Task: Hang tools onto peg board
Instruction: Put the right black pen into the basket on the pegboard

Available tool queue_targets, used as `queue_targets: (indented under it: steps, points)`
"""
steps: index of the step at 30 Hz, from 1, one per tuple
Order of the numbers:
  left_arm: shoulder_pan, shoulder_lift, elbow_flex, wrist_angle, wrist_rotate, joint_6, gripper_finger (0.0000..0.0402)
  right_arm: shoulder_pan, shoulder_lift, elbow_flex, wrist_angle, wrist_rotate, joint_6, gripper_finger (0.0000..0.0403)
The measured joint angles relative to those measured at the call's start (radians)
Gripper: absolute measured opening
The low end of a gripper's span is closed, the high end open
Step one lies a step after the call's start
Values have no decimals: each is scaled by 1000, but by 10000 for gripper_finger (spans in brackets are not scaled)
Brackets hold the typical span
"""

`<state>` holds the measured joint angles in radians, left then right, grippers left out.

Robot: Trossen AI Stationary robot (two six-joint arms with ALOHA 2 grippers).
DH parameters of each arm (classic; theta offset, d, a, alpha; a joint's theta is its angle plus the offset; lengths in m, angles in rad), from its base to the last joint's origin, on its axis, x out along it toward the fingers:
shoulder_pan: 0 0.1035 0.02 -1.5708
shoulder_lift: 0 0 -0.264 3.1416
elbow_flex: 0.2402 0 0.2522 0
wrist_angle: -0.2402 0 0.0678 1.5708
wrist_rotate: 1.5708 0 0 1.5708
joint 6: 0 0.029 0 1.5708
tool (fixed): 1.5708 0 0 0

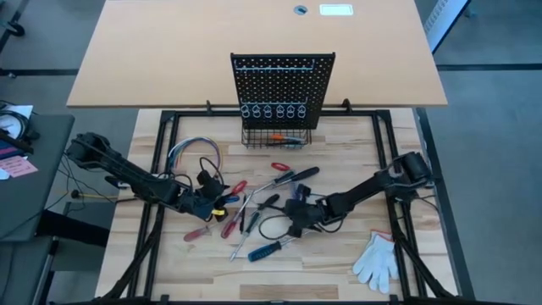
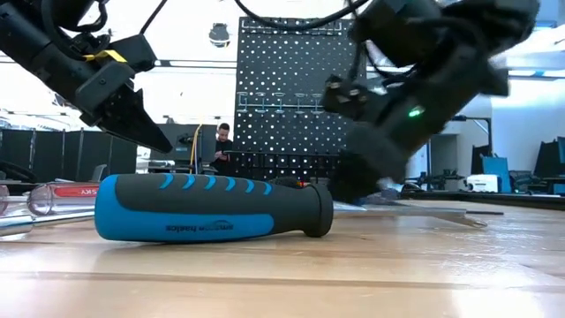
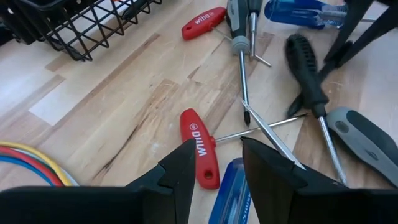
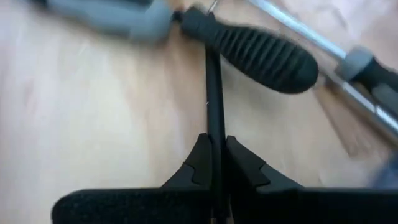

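**Thin dark key pinched on the table, tools scattered before the peg board**

Nearest the table's front edge, a white work glove [image 1: 377,261] at the right and a blue-handled screwdriver [image 1: 265,251] lying flat near the middle. Just beyond, the right gripper [image 4: 216,163] low over the wood, fingers [image 4: 200,163] closed on a thin dark key [image 4: 215,93] that runs straight out between them. Past the key's far end, a black ribbed screwdriver handle [image 4: 261,57] beside a grey handle [image 4: 109,17]. To the left, the left gripper [image 3: 214,165] well above the table [image 1: 356,169], fingers [image 3: 183,168] partly apart and empty, over a red-handled key [image 3: 199,147] and a clear blue handle [image 3: 230,196]. Around both, more tools [image 1: 279,182] strewn loose on the wood: red, black and blue handles, crossed steel shafts. Farther left, a looped bundle of coloured wires [image 1: 193,151]. At the far side of the spread, the peg board [image 1: 284,85] upright, its row of ring holders [image 1: 271,111] above a black wire basket [image 1: 275,136].
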<state>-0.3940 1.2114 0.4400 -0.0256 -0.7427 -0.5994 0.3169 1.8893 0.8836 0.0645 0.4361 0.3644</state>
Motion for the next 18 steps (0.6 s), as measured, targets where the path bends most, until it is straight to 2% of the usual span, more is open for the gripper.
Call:
queue_targets:
  steps: [7, 15, 18]
  points:
    - [-3, 0, 0, 2, -3, 1, 127, 33, -185, -2, -305, 8, 26, 19]
    - [-3, 0, 0, 2, -5, 51, 127, 41, -388, 3, -570, 21, 88, 19]
    - [-3, 0, 0, 1, -16, 84, 127, 22, -435, 3, -641, 69, 103, 19]
